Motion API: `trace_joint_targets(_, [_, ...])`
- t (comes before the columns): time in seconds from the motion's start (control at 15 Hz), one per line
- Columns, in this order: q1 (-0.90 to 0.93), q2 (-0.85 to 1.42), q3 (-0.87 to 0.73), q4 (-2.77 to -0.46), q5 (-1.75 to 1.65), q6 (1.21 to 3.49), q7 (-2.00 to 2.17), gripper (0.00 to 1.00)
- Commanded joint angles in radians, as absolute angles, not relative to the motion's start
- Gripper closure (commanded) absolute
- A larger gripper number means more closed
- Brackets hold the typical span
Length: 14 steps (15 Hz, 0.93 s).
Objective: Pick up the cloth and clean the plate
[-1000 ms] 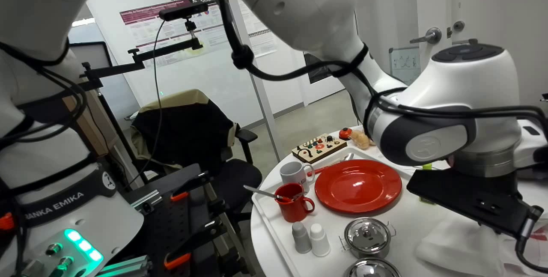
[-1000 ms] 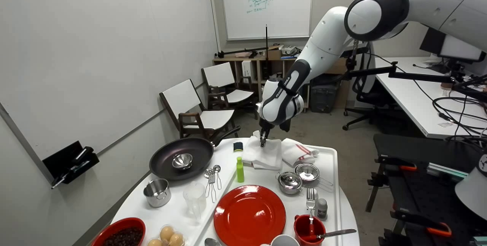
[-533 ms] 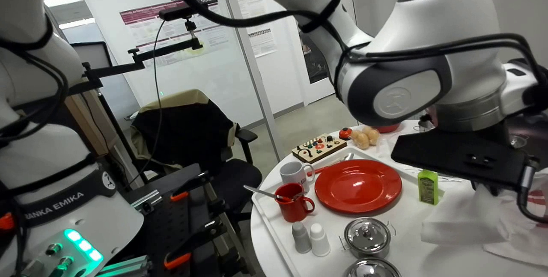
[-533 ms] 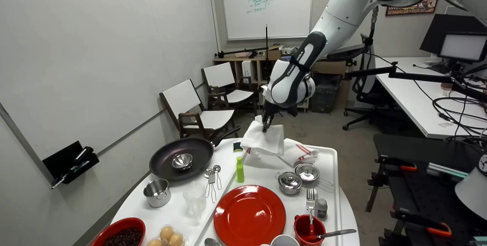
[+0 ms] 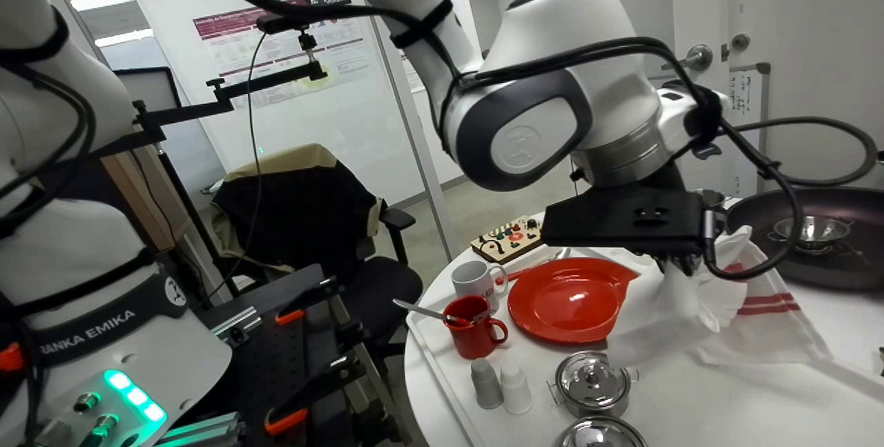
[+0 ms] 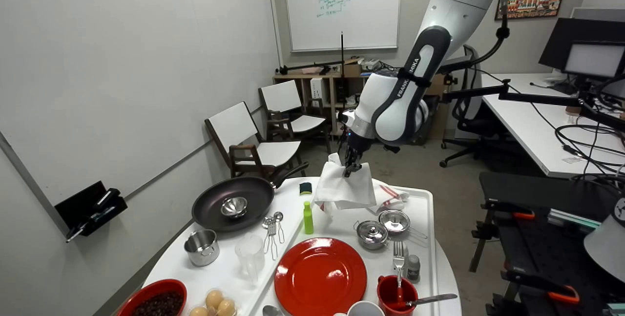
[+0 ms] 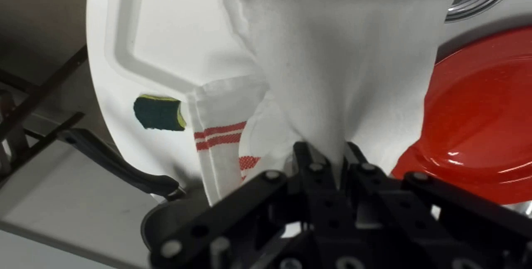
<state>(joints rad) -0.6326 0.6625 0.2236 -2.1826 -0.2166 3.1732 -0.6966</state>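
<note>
White table (image 6: 222, 268): pick-up looked done.
Gripper (image 7: 327, 151) pinched the cloth (image 6: 342, 190), which likely needed carrying onto the plate (image 6: 320, 277).

Far whiteboard (image 6: 344, 10) — scrawled in green, two white-seated chairs (image 6: 239, 133), white desk (image 6: 542, 135), grey-brown floor (image 6: 420, 167)

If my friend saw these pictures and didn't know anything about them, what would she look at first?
Probably the big, shiny red plate, lying flat on the white tray. Next, her eyes might jump to the white cloth, which hangs pinched in the robot's hand. After that, maybe the wide, dark frying pan, outside the tray.
</note>
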Motion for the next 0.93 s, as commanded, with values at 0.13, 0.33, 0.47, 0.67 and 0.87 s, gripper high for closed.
trace_joint_targets(0.13, [-0.628, 0.499, 0.218, -2.413, -0.346, 3.296, -0.684, 0.97])
trace_joint_targets(0.33, [-0.584, 0.451, 0.187, -2.484, -0.407, 3.332, -0.680, 0.97])
trace_joint_targets(0.47, [-0.533, 0.424, 0.151, -2.517, -0.437, 3.339, -0.682, 0.97])
trace_joint_targets(0.67, [-0.442, 0.397, 0.096, -2.546, -0.471, 3.323, -0.694, 0.97])
trace_joint_targets(0.87, [-0.351, 0.391, 0.049, -2.543, -0.485, 3.291, -0.702, 0.97])
